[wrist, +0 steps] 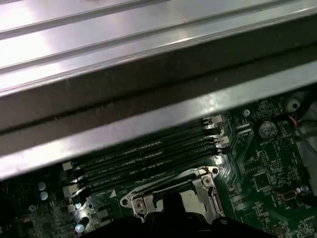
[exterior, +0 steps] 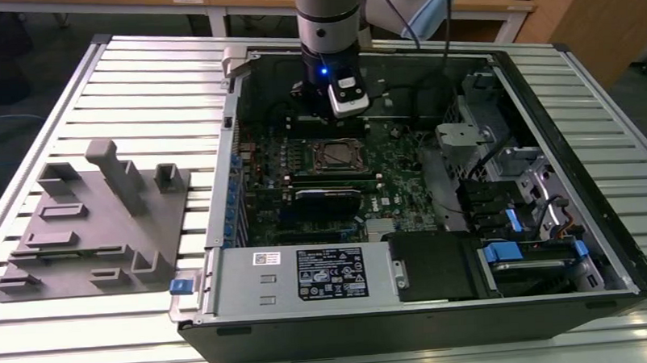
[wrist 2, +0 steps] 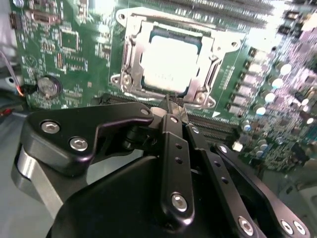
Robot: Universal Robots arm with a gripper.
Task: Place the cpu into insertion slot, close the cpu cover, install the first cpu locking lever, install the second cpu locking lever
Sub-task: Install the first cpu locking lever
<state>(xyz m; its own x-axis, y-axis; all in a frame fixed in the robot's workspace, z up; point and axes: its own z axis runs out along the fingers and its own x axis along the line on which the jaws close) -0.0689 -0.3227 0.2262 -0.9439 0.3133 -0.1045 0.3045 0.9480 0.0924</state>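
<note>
Cpu (wrist 2: 166, 62) sitting in insertion slot (wrist 2: 129, 52), showing through cpu cover (wrist 2: 218, 42) lying flat over it. Gripper (wrist 2: 171, 101) hovering at slot's edge, pinching narrow, nothing visibly between. Placing, covering seeming done; locking steps unclear.

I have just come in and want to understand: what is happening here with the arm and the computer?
A robot arm works inside an open computer case. Its hand, shut, hangs at the edge of the insertion slot. The cpu already lies in it, with the cpu cover seemingly down around it. Whether it is locked yet I cannot tell.
</note>
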